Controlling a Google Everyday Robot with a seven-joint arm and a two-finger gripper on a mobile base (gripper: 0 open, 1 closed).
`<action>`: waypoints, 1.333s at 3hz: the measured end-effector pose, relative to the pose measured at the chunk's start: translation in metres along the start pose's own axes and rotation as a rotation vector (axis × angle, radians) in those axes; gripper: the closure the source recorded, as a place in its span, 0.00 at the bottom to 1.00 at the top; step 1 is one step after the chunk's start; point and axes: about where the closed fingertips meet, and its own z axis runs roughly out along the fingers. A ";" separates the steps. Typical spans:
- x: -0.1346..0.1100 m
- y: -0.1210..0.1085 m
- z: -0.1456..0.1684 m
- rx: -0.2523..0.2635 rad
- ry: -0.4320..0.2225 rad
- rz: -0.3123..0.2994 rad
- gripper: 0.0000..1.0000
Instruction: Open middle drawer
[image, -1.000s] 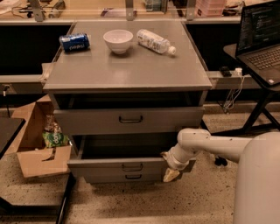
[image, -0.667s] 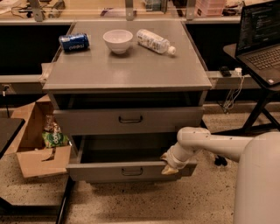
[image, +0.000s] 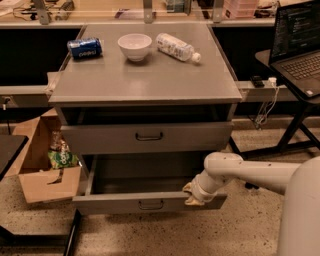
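The grey cabinet (image: 145, 82) has its middle drawer (image: 110, 203) pulled well out toward me, and its dark inside shows. The small dark bar handle (image: 151, 204) sits at the centre of the drawer front. My gripper (image: 192, 194) is at the top edge of that front, near its right end, right of the handle and touching the panel. The white arm (image: 250, 175) reaches in from the right. The drawer above (image: 100, 139) stands slightly out, with its own handle (image: 149, 136). The lowest drawer is hidden under the open one.
On the cabinet top lie a blue can (image: 84, 48), a white bowl (image: 134, 46) and a plastic bottle on its side (image: 177, 47). An open cardboard box (image: 40, 170) stands on the floor at the left. A laptop (image: 299, 45) sits on a side table at the right.
The middle drawer has slid further out toward me, covering the lowest drawer's front. My gripper has moved with the drawer's front edge.
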 end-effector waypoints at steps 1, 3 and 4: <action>-0.001 0.004 0.001 -0.005 -0.007 0.003 1.00; -0.004 0.033 0.004 -0.033 -0.049 0.017 1.00; -0.004 0.039 0.004 -0.038 -0.057 0.019 1.00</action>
